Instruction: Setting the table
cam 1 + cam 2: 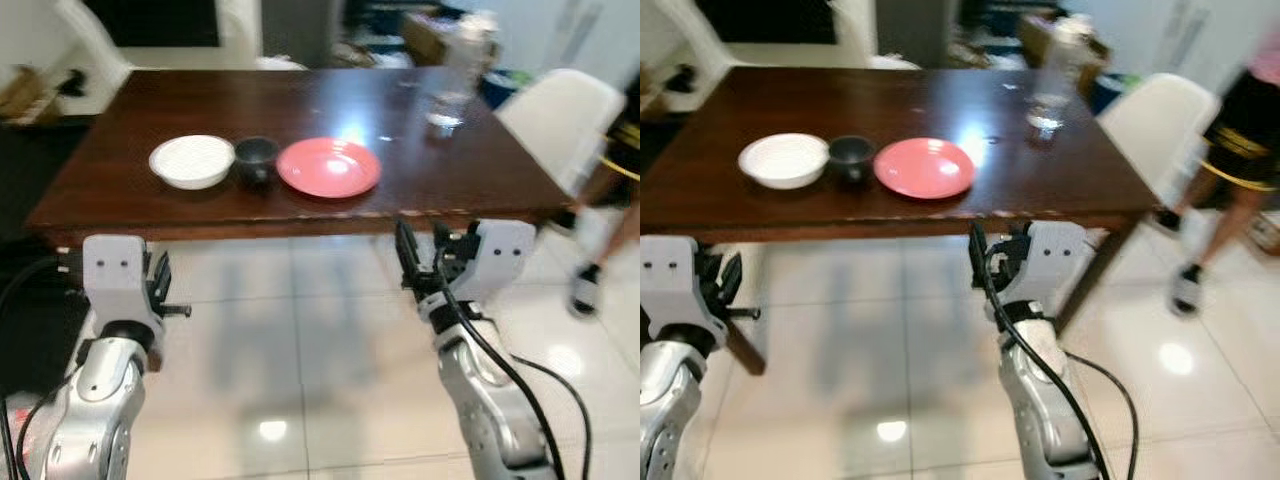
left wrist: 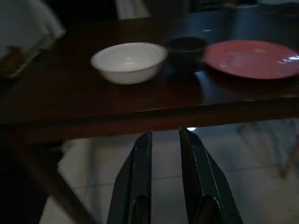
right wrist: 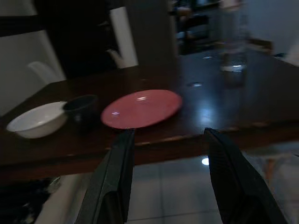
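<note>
With the white bowl (image 1: 192, 160), dark cup (image 1: 256, 157) and pink plate (image 1: 329, 166) near the table (image 1: 150, 210) edge, both empty grippers — left gripper (image 2: 164, 140) narrowly parted, right gripper (image 3: 168, 135) wide — risk striking that edge if raised late.

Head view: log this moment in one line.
table: white bowl, dark cup, red plate | left gripper, right gripper: open, below edge

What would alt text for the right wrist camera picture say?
A red plate, small dark cup and white bowl sit in a row near the edge of a dark wooden table, seen beyond the right hand's open black fingers.
</note>
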`<state>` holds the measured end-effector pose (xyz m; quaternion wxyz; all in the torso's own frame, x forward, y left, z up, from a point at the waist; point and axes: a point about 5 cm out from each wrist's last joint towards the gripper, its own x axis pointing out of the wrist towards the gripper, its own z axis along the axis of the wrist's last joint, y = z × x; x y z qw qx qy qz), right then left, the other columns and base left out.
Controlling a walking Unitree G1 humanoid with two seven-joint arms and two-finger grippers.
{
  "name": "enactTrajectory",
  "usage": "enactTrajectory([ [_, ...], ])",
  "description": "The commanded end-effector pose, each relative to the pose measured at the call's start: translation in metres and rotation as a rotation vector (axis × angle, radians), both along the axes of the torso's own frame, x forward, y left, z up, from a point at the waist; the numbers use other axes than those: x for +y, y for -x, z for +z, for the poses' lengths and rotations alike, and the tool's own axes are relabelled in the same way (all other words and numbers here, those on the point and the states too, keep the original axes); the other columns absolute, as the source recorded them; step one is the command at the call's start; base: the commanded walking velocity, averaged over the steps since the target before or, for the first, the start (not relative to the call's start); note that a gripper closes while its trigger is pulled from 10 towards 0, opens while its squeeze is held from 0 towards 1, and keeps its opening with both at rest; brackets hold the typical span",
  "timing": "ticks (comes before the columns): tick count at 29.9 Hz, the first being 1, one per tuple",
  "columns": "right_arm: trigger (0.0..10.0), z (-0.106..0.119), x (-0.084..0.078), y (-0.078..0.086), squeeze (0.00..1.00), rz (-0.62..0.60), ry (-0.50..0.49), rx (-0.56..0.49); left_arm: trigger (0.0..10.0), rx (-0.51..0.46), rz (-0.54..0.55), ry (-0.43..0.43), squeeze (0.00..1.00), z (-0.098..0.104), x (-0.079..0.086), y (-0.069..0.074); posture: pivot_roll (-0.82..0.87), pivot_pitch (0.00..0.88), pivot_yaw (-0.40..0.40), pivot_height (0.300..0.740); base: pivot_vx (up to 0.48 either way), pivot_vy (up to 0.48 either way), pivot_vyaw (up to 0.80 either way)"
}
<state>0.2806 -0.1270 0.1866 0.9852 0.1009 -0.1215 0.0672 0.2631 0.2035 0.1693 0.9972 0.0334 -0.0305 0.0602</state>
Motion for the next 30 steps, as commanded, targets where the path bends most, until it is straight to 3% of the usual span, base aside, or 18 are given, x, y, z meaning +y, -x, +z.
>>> enactTrajectory([
  [1, 10.0, -0.003, -0.005, -0.001, 0.0, -0.015, -0.005, 0.021, 10.0, 0.017, -0.004, -0.004, 0.0, -0.004, -0.001, 0.001, -0.03, 0.062, 0.048, 0.74, 0.0, 0.0, -0.8],
  [8, 10.0, -0.012, -0.008, -0.002, 0.0, -0.027, 0.013, 0.055, 10.0, 0.035, 0.002, 0.006, 0.0, -0.01, 0.0, 0.001, -0.03, 0.063, 0.047, 0.74, 0.0, 0.0, -0.8],
  [17, 10.0, -0.048, -0.025, -0.001, 0.0, -0.081, 0.084, 0.174, 10.0, 0.096, 0.015, -0.003, 0.0, -0.029, 0.006, 0.002, -0.03, 0.065, 0.049, 0.74, 0.0, 0.0, -0.8],
  [25, 10.0, -0.094, -0.042, 0.005, 0.0, -0.113, 0.175, 0.315, 10.0, 0.174, 0.025, -0.02, 0.0, -0.053, 0.012, 0.006, -0.03, 0.066, 0.049, 0.74, 0.0, 0.0, -0.8],
  [30, 10.0, -0.137, -0.055, 0.019, 0.0, -0.116, 0.252, 0.457, 10.0, 0.26, 0.048, -0.004, 0.0, -0.08, 0.02, 0.01, -0.02, 0.067, 0.047, 0.74, 0.0, 0.0, -0.8],
])
